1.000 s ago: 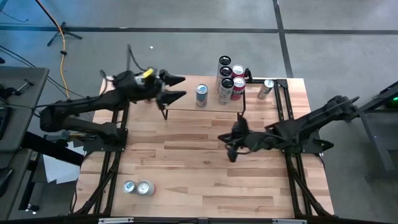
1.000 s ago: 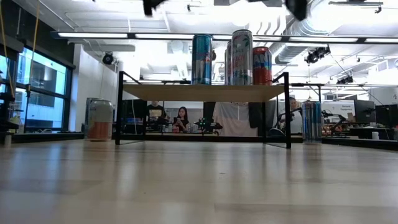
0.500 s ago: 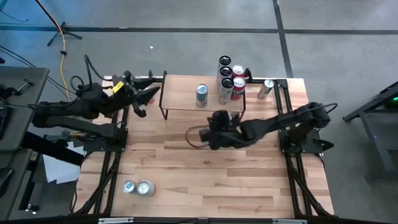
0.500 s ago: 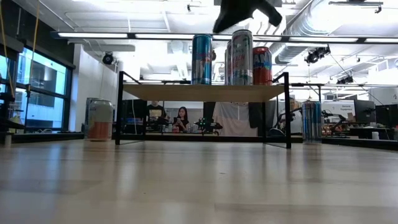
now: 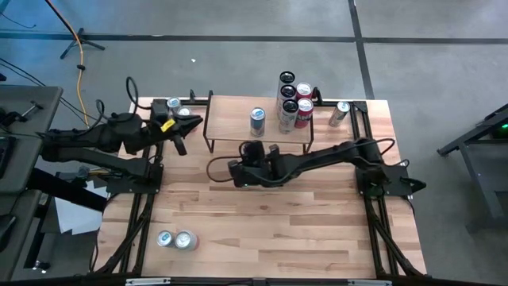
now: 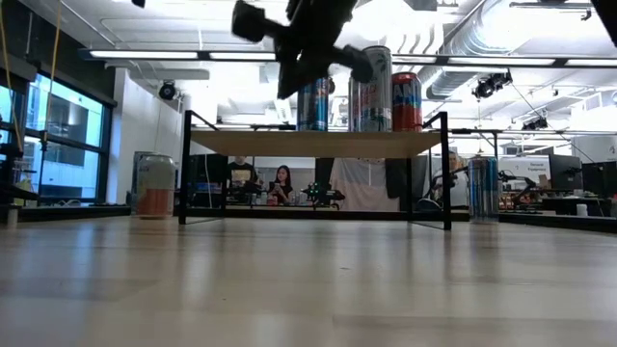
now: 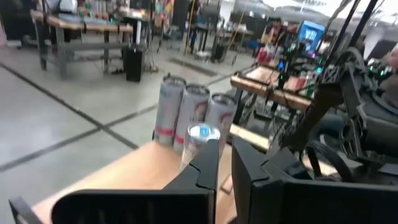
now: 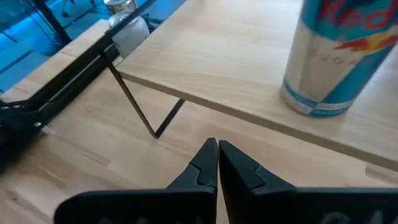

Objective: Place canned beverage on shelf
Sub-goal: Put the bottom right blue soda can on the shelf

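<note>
- From above, the shelf (image 5: 258, 127) stands at the far middle of the table (image 5: 262, 214), with one blue canned beverage (image 5: 257, 121) alone on its left half and a tight cluster of five cans (image 5: 291, 102) at its right far corner.
- The low view cannot tell depth, so those cans read as one row on the plank; it does show the open space under the shelf (image 6: 316, 143) between its thin black legs (people sit in the room far behind).
- The left gripper (image 5: 184, 127) is near the table's far left corner, just left of the shelf's left legs, its fingers clenched together and holding nothing.
- Two loose cans stand at that far left edge, just beyond the left gripper; in the low view one appears as an orange-banded can (image 6: 154, 186) on the table left of the shelf.
- The right gripper (image 5: 236, 171) reaches across to the table's middle, just in front of the shelf's front edge; the right wrist view shows its fingers (image 8: 205, 163) pressed shut on nothing, with the blue can (image 8: 339, 56) upright on the plank above.
- Another can (image 5: 340, 113) stands at the far right, beside the shelf's right end.
- Two cans (image 5: 176, 239) sit close together near the front left edge; the rest of the near half of the table is bare wood.
</note>
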{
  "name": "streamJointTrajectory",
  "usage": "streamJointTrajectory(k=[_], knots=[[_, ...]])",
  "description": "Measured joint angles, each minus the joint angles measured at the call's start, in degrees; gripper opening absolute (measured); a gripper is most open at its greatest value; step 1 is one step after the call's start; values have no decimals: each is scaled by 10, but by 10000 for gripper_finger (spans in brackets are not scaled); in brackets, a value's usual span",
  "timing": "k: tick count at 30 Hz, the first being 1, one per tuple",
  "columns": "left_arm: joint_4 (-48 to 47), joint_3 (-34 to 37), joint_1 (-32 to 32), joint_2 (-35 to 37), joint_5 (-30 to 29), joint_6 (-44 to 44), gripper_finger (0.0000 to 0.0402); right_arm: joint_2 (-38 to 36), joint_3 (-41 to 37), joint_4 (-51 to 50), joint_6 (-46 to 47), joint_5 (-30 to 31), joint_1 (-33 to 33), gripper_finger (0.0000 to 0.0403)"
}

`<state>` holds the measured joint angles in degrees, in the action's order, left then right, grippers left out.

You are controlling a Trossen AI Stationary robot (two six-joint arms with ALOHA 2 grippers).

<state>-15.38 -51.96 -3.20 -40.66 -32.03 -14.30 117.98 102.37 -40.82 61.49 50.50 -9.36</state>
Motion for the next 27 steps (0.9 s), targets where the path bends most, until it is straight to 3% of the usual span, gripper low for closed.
streamJointTrajectory(k=[4, 27], knots=[[-31, 0, 0, 0, 1, -34, 1, 14, 8, -2, 10, 0, 18, 0], [-75, 0, 0, 1, 19, -36, 0, 14, 8, -31, -16, 58, 85, 0]])
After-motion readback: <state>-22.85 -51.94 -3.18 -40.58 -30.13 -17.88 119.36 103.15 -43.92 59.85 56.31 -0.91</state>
